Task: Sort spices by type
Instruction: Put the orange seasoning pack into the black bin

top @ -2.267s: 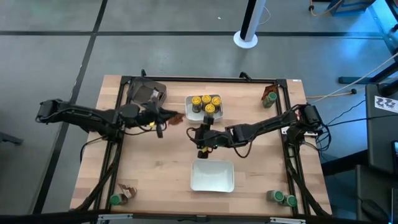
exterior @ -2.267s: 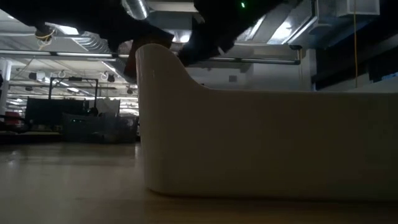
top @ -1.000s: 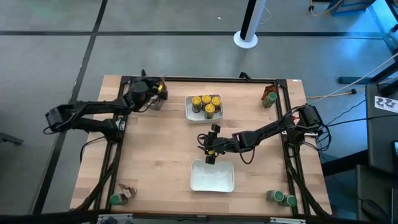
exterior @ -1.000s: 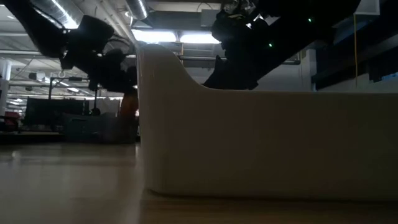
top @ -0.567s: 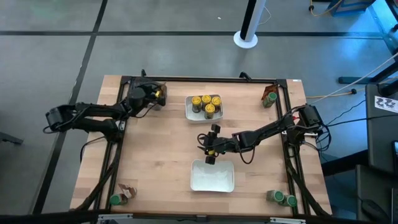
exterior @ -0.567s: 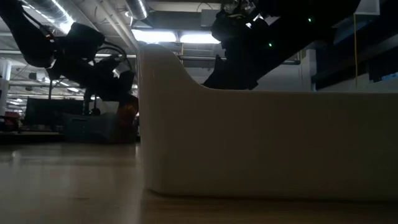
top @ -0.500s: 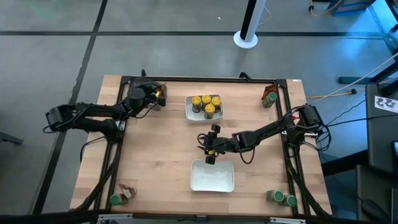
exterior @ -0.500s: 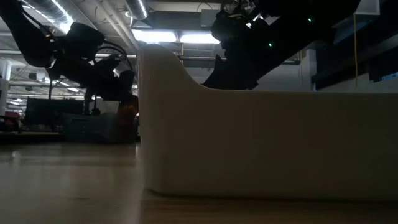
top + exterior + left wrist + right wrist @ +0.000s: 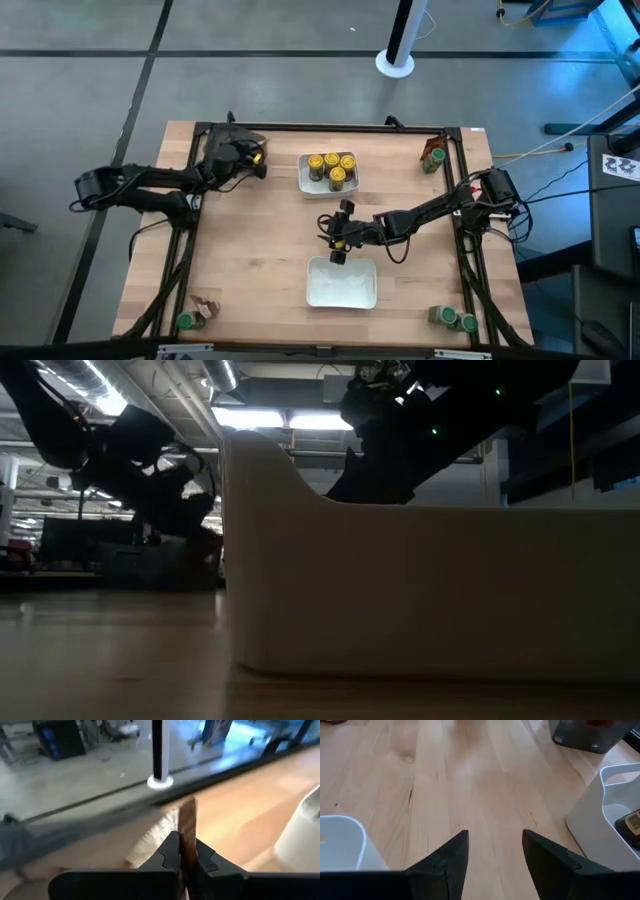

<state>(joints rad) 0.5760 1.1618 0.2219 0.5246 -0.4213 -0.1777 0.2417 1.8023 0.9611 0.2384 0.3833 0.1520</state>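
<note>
Packet [image 9: 187,827], thin and brown-orange, stands pinched edge-on between the closed fingers of the left gripper [image 9: 183,854], which hangs over the dark bin [image 9: 228,146] at the table's far left corner. If it lets go off-centre the light packet could, as far as the blurred wrist view lets me judge, flutter onto the rim or the wood. The right gripper [image 9: 492,851], fingers apart and empty, waits over bare table just beyond the near white tray [image 9: 341,284].

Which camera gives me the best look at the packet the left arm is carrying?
The left wrist view: the brown packet stands pinched edge-on between the left gripper's fingers. The high view shows only the arm over the dark bin; the low view a reddish glimpse; the right wrist view nothing.
</note>
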